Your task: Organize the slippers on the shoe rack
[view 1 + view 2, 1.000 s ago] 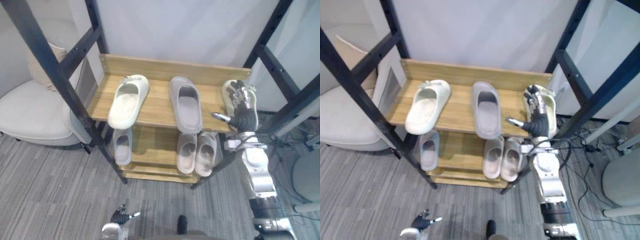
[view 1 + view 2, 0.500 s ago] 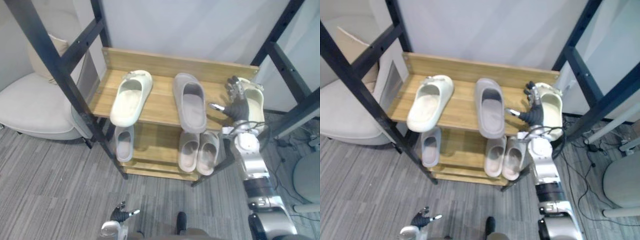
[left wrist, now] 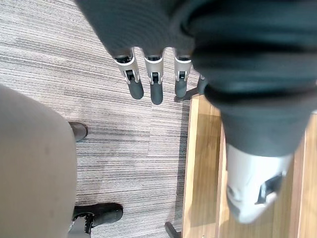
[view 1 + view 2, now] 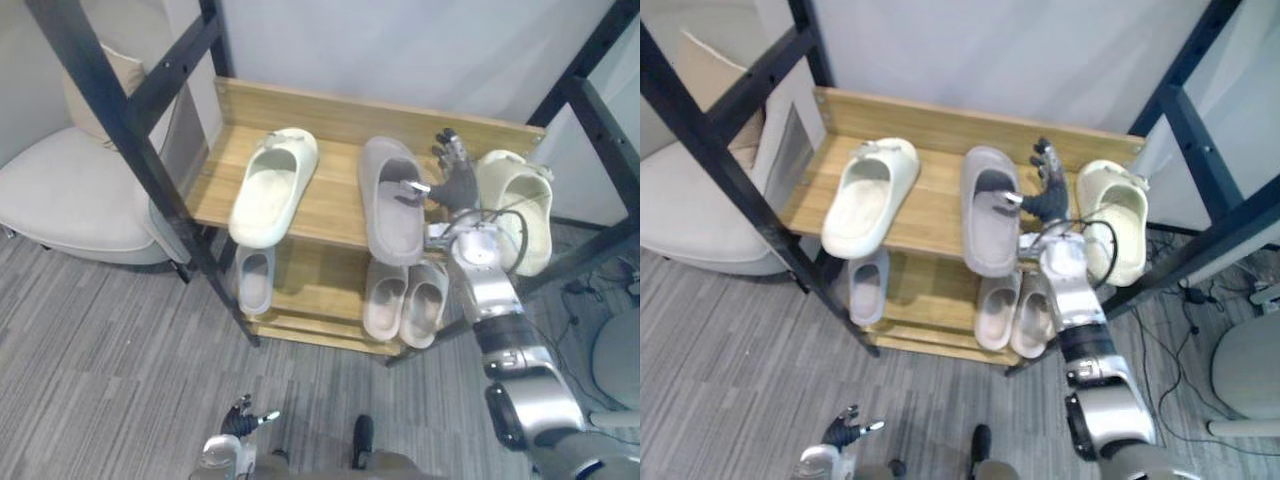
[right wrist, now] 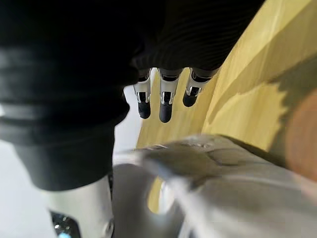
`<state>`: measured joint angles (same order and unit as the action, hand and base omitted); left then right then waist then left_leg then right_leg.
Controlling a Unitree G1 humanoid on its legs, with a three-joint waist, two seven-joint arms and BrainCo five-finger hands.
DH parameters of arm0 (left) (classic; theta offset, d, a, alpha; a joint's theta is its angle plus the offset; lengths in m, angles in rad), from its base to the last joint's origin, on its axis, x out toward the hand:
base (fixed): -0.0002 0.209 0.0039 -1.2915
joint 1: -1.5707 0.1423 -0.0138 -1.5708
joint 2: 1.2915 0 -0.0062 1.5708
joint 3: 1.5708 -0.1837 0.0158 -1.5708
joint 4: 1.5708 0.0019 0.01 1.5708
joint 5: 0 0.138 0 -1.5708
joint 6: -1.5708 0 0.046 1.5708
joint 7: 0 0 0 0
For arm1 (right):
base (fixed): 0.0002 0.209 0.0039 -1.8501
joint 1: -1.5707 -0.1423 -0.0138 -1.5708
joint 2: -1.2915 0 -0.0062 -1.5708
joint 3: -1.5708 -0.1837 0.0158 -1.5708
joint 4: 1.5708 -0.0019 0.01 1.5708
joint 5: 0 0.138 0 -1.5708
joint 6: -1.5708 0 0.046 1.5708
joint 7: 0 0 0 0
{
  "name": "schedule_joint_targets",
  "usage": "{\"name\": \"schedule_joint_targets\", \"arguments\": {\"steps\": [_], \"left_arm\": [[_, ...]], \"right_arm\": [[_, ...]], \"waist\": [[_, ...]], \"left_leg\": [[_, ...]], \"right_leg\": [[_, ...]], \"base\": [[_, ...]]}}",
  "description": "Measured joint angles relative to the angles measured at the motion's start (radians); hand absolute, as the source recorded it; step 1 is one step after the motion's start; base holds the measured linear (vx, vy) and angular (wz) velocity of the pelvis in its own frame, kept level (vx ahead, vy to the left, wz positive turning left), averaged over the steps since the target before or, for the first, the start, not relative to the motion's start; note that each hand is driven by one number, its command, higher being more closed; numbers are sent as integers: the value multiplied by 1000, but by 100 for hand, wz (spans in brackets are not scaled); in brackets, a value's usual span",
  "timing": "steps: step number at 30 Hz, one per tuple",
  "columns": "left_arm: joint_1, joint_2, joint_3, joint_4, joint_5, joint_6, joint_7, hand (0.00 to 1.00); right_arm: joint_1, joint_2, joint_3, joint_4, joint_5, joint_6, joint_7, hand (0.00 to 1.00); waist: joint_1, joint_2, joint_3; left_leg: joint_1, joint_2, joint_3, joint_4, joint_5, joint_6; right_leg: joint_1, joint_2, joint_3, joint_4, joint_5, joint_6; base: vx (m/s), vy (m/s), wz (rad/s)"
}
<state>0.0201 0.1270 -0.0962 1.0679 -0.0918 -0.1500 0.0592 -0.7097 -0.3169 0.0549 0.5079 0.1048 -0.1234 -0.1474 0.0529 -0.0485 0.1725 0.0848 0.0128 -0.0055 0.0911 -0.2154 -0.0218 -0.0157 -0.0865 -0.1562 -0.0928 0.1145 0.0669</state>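
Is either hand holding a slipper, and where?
Nothing is held. The right hand is open by the grey slipper; the left hand hangs open above the floor.

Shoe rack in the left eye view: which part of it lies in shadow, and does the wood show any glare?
Left eye view: the top shelf is evenly lit, with no glare on its wood; the lower shelf beneath it is darker, so the pair of slippers there sits in shade. Right eye view: the same, and the wall behind shows no bright spot.
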Motion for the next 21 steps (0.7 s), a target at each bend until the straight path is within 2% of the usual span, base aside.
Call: {"name": "schedule_joint_targets", "arguments": {"steps": [2, 3, 15, 18, 21], "left_arm": [[-1, 0, 0, -1, -3, 0, 1, 0], [-1, 0, 0, 0, -9, 2, 2, 0], [0, 10, 1, -14, -28, 2, 4, 0], [1, 10, 2, -14, -28, 3, 4, 0], [1, 10, 2, -14, -27, 3, 4, 0]], "right_arm": [[-25, 0, 7, 30, -26, 7, 6, 0], [-37, 0, 14, 32, -27, 10, 12, 100], [-107, -3, 78, 57, -14, 7, 67, 100], [-106, -8, 99, 50, 18, 0, 71, 100], [-62, -9, 113, -25, 24, -3, 92, 100]], "waist": [[4, 0, 0], [4, 0, 0], [6, -17, 16], [4, -17, 16], [4, -17, 16]], "left_leg": [[-1, 0, -1, -1, 0, 0], [-4, -1, -1, -1, 0, 0], [-4, -2, -1, 0, 0, 0], [1, -2, 0, -1, 0, 0], [4, -1, -1, -1, 0, 0]], "right_leg": [[-1, -1, 0, 0, 0, 0], [-3, -1, 0, 1, 0, 0], [-4, -2, 0, 2, 1, -1], [-1, -2, 2, 2, 1, -1], [2, -2, 2, 2, 1, -1]], "base": [[0, 0, 0], [0, 0, 0], [0, 0, 0], [0, 0, 0], [0, 0, 0]]}}
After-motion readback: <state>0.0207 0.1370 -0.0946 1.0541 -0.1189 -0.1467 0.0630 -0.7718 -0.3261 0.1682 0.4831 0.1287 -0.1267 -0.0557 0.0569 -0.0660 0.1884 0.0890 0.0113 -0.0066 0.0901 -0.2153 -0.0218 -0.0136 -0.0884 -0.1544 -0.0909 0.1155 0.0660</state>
